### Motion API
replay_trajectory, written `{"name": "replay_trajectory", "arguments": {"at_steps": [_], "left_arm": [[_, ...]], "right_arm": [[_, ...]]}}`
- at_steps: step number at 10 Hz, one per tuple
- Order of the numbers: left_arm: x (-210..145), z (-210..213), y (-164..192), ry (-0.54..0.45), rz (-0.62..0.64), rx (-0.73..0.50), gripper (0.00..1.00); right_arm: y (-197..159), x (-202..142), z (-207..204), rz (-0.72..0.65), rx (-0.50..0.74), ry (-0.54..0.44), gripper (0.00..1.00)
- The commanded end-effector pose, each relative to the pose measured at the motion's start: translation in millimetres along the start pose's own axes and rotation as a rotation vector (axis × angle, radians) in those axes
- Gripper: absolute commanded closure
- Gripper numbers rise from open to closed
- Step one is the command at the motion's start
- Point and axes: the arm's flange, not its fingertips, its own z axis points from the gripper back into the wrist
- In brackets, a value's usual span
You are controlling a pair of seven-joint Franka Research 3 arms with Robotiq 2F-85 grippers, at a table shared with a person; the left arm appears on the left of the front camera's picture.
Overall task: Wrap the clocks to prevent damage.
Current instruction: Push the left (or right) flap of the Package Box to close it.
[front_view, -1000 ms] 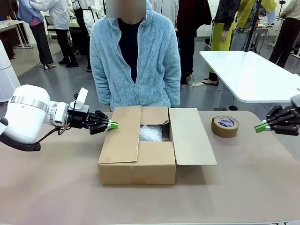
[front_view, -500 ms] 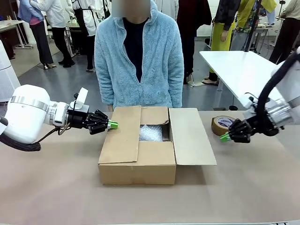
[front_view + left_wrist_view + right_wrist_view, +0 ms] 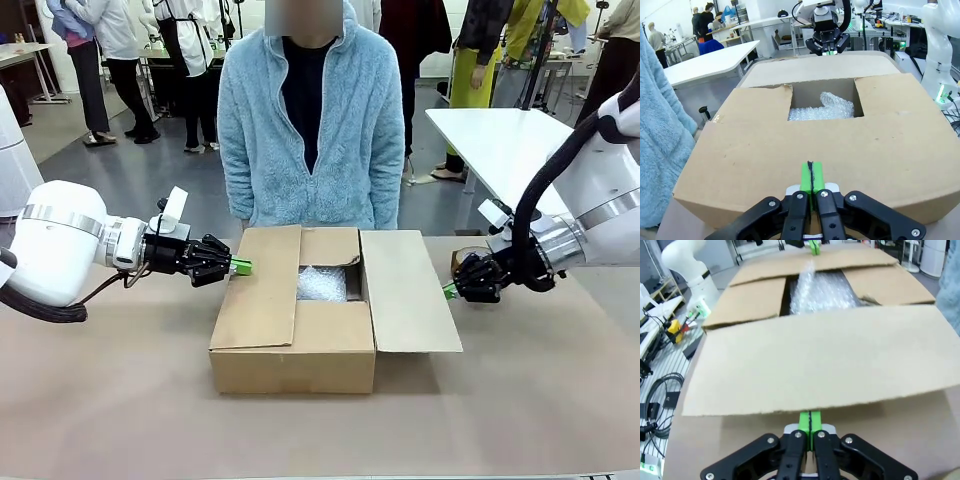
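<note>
A whitish bubble-wrap bundle holding the clocks (image 3: 322, 284) lies inside the brown cardboard box (image 3: 293, 352), seen through the gap between its flaps (image 3: 824, 106) (image 3: 822, 291). My left gripper (image 3: 240, 266) is shut with nothing in it, its green tips at the outer edge of the box's left flap (image 3: 810, 176). My right gripper (image 3: 450, 291) is shut and empty too, its tips at the outer edge of the right flap (image 3: 810, 419), which lies flat over the table.
A brown tape roll (image 3: 462, 258) sits behind my right gripper, mostly hidden by it. A person in a light blue fleece (image 3: 312, 120) stands at the far edge behind the box. A white table (image 3: 520, 150) stands at the back right.
My right arm has swung in from the right edge past the tape roll to the box's right flap. The person shifted slightly right. My left arm stayed still.
</note>
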Motion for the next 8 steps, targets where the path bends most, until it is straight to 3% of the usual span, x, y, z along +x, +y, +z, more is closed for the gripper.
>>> {"name": "replay_trajectory", "arguments": {"at_steps": [1,5,8], "left_arm": [[-3.3,-1.8,-1.2,0.011,-0.019,0.012,0.99],[-3.3,-1.8,-1.2,0.011,-0.019,0.012,0.99],[-3.3,-1.8,-1.2,0.011,-0.019,0.012,0.99]], "right_arm": [[-7.0,-2.7,-4.0,0.004,0.024,-0.089,0.99],[-0.6,2.5,9.3,0.021,0.001,-0.325,0.99],[5.3,16.8,6.9,0.105,-0.04,-0.429,0.99]]}}
